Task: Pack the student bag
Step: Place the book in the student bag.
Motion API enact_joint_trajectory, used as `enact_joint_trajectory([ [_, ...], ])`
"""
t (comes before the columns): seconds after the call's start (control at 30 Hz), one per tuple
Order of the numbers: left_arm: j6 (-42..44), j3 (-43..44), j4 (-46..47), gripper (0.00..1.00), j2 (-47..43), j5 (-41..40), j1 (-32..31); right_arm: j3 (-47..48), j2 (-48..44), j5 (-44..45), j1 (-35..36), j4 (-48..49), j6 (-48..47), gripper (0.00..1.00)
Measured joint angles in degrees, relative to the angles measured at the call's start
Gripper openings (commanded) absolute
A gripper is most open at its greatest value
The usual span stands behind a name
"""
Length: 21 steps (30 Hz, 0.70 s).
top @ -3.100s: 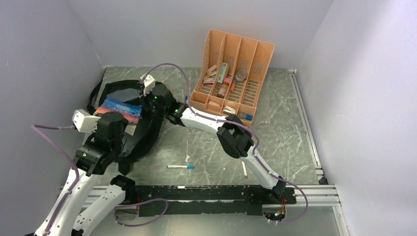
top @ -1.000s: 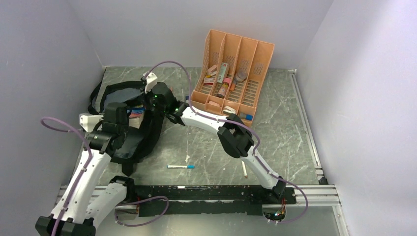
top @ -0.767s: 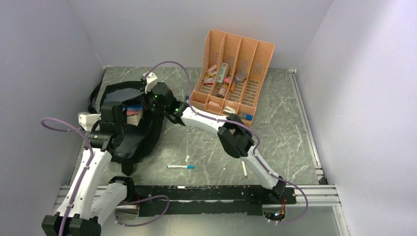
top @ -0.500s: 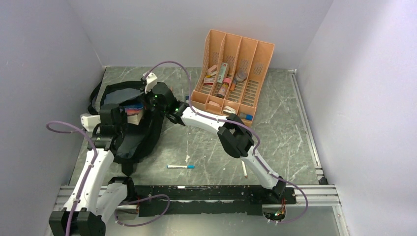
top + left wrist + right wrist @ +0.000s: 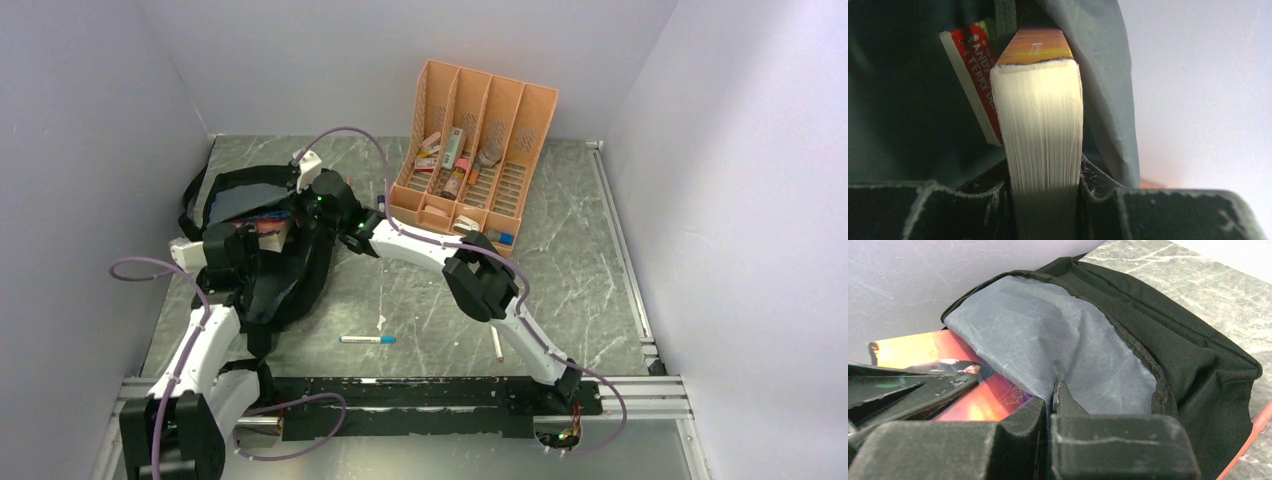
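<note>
The student bag (image 5: pixel 290 275) is a black backpack lying at the left of the table, its mouth open and its grey lining (image 5: pixel 1048 335) showing. My right gripper (image 5: pixel 303 198) is shut on the lining at the mouth's edge (image 5: pixel 1053 395) and holds it up. My left gripper (image 5: pixel 250 240) is shut on a thick book with an orange cover (image 5: pixel 1040 115), pages toward the camera, its far end inside the mouth. The book's cover also shows in the right wrist view (image 5: pixel 948 385). A red book (image 5: pixel 973 75) lies deeper inside the bag.
An orange slotted desk organizer (image 5: pixel 470 150) with several small items stands at the back centre. A blue-and-white pen (image 5: pixel 367 339) and a pale stick (image 5: pixel 497 346) lie on the table in front. Walls stand close on the left and behind.
My left arm has come down and forward, carrying the book from above the bag into its open mouth. My right gripper has kept its hold on the lining.
</note>
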Motion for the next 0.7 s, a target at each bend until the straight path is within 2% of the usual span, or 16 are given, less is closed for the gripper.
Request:
enact_joint_trajectory([
  [0.33, 1.2, -4.5, 17.5, 0.05, 8.7, 1.9, 3.7, 0.2, 0.0, 0.6, 0.1, -1.5, 2.3, 0.00],
  [0.57, 0.1, -4.7, 34.2, 0.05, 24.2, 3.9, 4.9, 1.7, 0.0, 1.0, 0.7, -4.1, 4.0, 0.00],
  [0.7, 0.2, -2.1, 40.5, 0.05, 31.9, 5.2, 4.9, 2.1, 0.0, 1.0, 1.0, -4.8, 4.1, 0.00],
])
